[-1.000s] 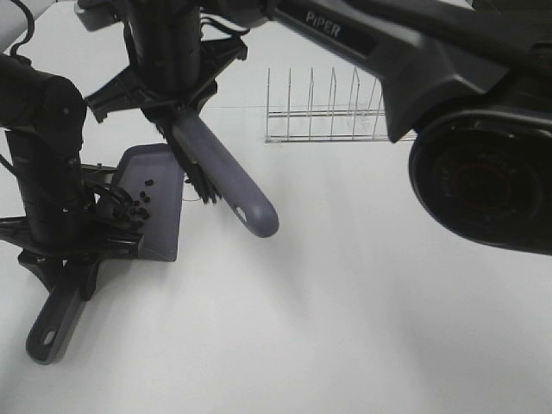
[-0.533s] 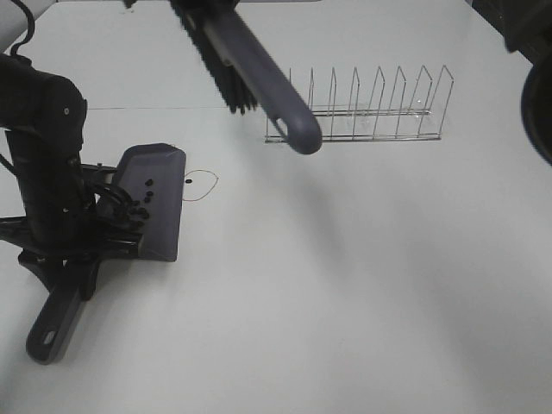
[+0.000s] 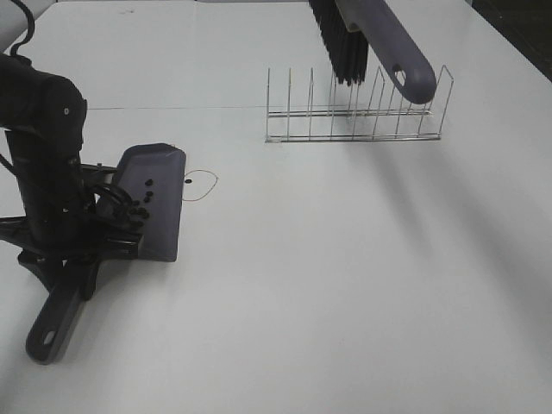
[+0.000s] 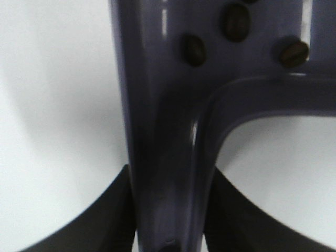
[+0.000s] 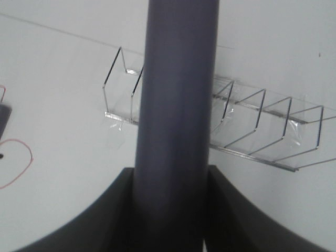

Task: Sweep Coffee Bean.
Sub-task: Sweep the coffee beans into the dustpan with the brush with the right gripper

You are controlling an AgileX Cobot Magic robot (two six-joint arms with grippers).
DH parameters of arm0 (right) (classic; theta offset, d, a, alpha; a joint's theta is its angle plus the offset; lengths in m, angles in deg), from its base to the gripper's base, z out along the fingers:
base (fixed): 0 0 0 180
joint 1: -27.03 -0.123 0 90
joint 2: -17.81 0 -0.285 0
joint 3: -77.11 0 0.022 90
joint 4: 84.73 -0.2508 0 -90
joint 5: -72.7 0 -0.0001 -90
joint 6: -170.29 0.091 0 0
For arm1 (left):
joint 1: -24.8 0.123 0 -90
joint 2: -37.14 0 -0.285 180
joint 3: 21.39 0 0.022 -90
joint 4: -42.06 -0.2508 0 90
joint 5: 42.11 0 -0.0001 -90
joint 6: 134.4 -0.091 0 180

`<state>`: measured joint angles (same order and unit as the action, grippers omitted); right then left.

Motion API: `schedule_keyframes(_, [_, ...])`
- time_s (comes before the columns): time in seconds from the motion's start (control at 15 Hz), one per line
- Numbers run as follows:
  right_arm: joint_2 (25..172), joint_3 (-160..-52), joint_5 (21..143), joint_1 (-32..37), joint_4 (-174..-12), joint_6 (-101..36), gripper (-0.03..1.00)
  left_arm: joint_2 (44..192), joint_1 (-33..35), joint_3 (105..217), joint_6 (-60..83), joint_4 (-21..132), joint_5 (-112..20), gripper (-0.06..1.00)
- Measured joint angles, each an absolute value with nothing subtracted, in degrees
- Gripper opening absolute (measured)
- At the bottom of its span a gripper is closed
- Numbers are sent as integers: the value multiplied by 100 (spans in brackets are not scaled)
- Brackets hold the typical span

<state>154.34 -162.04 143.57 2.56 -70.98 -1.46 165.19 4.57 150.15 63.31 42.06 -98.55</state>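
Small dark brown coffee beans [image 3: 143,197] lie in a purple-grey plastic dustpan [image 3: 164,172] on the white surface [image 3: 345,285], its handle clamped in the left end effector [image 4: 170,210]. The right end effector [image 5: 173,210] grips a purple-handled black-bristled brush [image 3: 388,47] above a wire rack [image 3: 354,116]

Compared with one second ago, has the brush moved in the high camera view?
Yes. The brush has gone from beside the dustpan up and to the right; it now hangs over the wire rack.
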Motion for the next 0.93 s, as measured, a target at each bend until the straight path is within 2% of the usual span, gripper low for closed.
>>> schedule_keyframes(0.27, [15601,-15299,14191,-185,-7476,-289,28,16519,457,15015,6325,4206,-9855,32])
schedule_keyframes(0.53, [16300,-15236,13624,-810,-7470,-323,28,16519,457,15015,6319,4206,-9855,32])
schedule_keyframes(0.93, [16941,-15264,13412,-1056,-7539,-352,28,16519,457,15015,6313,4206,-9849,32])
